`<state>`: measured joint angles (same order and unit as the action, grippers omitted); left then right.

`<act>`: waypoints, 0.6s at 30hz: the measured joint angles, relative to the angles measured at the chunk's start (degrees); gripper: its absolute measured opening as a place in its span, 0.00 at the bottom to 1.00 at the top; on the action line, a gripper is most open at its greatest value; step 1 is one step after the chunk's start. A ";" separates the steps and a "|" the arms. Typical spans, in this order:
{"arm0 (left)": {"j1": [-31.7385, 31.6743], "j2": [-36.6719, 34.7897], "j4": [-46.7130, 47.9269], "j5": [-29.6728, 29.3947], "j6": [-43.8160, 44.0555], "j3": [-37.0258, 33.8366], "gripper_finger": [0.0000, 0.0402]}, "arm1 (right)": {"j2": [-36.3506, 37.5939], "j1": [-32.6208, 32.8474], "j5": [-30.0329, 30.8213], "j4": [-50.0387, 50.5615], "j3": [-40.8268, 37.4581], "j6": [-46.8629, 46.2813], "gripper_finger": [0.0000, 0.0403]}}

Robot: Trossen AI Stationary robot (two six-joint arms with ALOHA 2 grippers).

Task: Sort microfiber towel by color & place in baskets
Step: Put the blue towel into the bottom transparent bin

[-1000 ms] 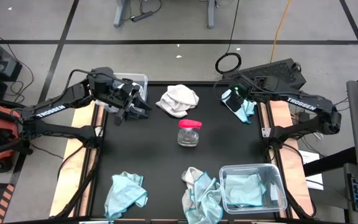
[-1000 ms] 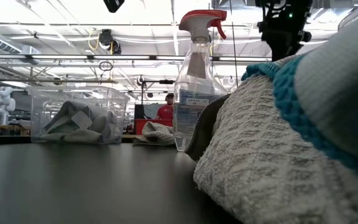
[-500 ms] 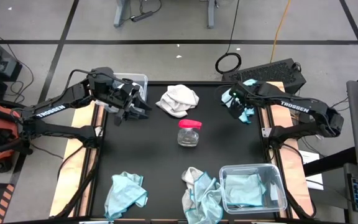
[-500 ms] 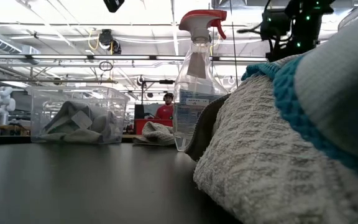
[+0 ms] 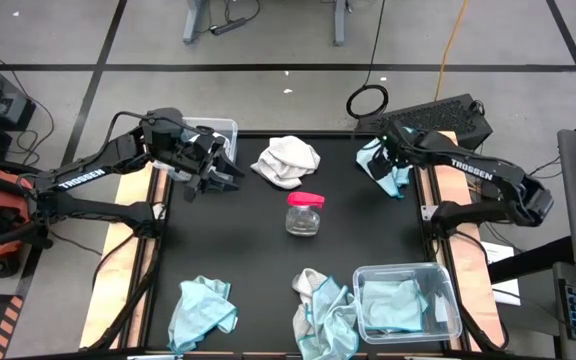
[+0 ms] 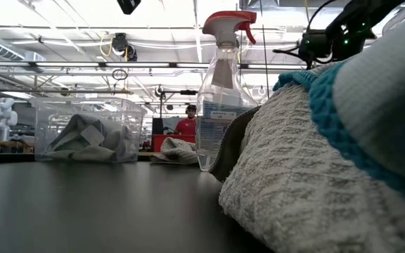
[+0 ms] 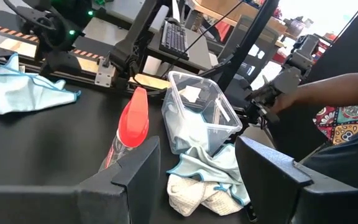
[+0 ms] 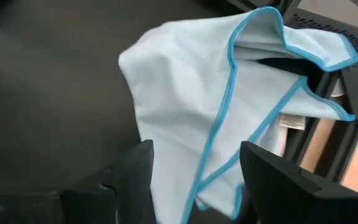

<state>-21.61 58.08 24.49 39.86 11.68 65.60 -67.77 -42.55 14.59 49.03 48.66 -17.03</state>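
The left end effector [image 5: 218, 177] is hovering with its fingers partly open and nothing between them, beside the far-left basket [image 5: 222, 130], which is holding grey-white cloths as the low view shows. A white towel [image 5: 286, 160] is lying just right of it on the black surface [image 5: 268, 235], probably that arm's next pick. At the middle, a spray bottle [image 5: 304, 214] is standing upright.

Along the near edge, a blue towel [image 5: 202, 311] and a mixed blue-and-white heap [image 5: 324, 308] are waiting. The near-right basket [image 5: 408, 300] is holding blue cloth.

At the far right, the right end effector [image 5: 381, 163] is hanging over a light blue towel [image 8: 229, 118], fingers apart and not yet gripping. The step appears to be picking up this blue cloth; the next move calls for descending, pinching a fold, then carrying it to the near-right basket.
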 joint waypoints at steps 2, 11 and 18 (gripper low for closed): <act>0.00 0.01 0.00 0.00 0.00 0.00 0.53 | 0.00 -1.64 -0.17 -0.42 -0.23 0.47 0.57; 0.00 0.02 0.00 -0.07 -0.02 0.00 0.53 | -1.01 -7.46 -7.87 -6.01 -5.54 0.57 0.57; 0.00 0.00 0.01 -0.96 -0.04 0.00 0.53 | -1.70 -8.16 -8.52 -9.39 -9.18 -0.29 0.57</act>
<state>-21.61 58.08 24.50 38.89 11.64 65.60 -69.47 -50.72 6.06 39.64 39.48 -17.32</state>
